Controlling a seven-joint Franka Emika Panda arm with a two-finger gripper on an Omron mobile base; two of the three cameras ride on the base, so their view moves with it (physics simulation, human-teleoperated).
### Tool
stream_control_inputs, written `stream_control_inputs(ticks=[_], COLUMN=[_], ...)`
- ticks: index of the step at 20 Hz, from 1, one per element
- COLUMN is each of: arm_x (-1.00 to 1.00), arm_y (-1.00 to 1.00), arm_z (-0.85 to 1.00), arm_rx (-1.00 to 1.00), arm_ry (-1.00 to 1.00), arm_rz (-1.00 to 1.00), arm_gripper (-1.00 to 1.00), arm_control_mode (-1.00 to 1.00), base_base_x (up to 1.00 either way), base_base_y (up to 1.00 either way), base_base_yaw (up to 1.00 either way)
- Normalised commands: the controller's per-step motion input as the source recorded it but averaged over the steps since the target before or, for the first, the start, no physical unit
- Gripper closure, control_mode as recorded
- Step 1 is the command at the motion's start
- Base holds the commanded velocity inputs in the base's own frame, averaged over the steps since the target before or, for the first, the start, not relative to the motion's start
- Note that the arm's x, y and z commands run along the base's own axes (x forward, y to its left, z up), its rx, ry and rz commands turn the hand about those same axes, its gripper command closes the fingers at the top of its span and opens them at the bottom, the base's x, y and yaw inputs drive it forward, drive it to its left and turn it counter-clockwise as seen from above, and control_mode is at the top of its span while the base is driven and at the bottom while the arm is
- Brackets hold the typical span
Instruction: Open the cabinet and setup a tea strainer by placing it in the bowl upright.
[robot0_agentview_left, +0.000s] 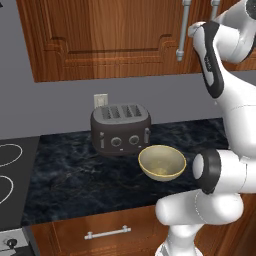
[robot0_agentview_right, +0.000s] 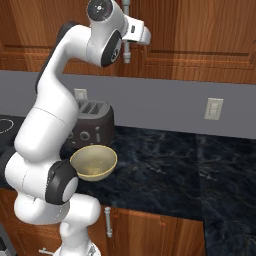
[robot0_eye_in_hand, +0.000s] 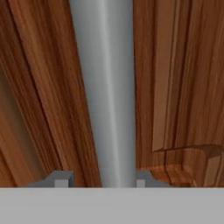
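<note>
My gripper (robot0_eye_in_hand: 103, 178) is up at the cabinet (robot0_agentview_left: 100, 35), and in the hand view its two fingertips (robot0_eye_in_hand: 61, 178) stand on either side of a silver bar handle (robot0_eye_in_hand: 103, 87), the left tip clear of the bar, so I am not clamped on that handle. From the right base view my hand reaches the same handle (robot0_agentview_right: 126, 35) high on the reddish-brown door, just above the handle's lower end. The cabinet doors look closed in both base views. Down on the dark marbled counter (robot0_agentview_left: 75, 175) the pale cream bowl (robot0_agentview_left: 162, 162) sits upright near the front edge, just in front of and to the right of the dark grey four-slot toaster (robot0_agentview_left: 120, 129), close to it but I cannot tell whether they touch. A white wall outlet (robot0_agentview_right: 214, 108) sits on the grey backsplash further right, and part of a stovetop (robot0_agentview_left: 10, 170) shows at the counter's left end.
</note>
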Motion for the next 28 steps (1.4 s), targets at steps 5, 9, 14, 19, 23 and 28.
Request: stream_control_inputs(ticks=[5, 9, 14, 19, 23, 28], arm_x=[0.16, 0.15, 0.18, 0.13, 0.00, -0.18], arm_y=[0.00, -0.04, -0.26, -0.23, 0.00, -0.17], arm_z=[0.00, -0.03, -0.08, -0.03, 0.00, 0.04], arm_rx=[0.01, 0.02, 0.11, 0.09, 0.00, 0.01], arm_ry=[-0.05, -0.01, 0.00, 0.00, 0.00, 0.00], arm_rz=[0.00, 0.00, 0.01, 0.04, 0.00, 0.00], arm_gripper=[1.00, 1.00, 1.00, 1.00, 1.00, 1.00], arm_control_mode=[-1.00, -1.00, -1.00, -1.00, -1.00, -1.00], base_base_x=[0.00, 0.00, 0.00, 0.00, 0.00, 0.00], base_base_y=[0.00, 0.00, 0.00, 0.00, 0.00, 0.00], base_base_yaw=[0.00, 0.00, 0.00, 0.00, 0.00, 0.00])
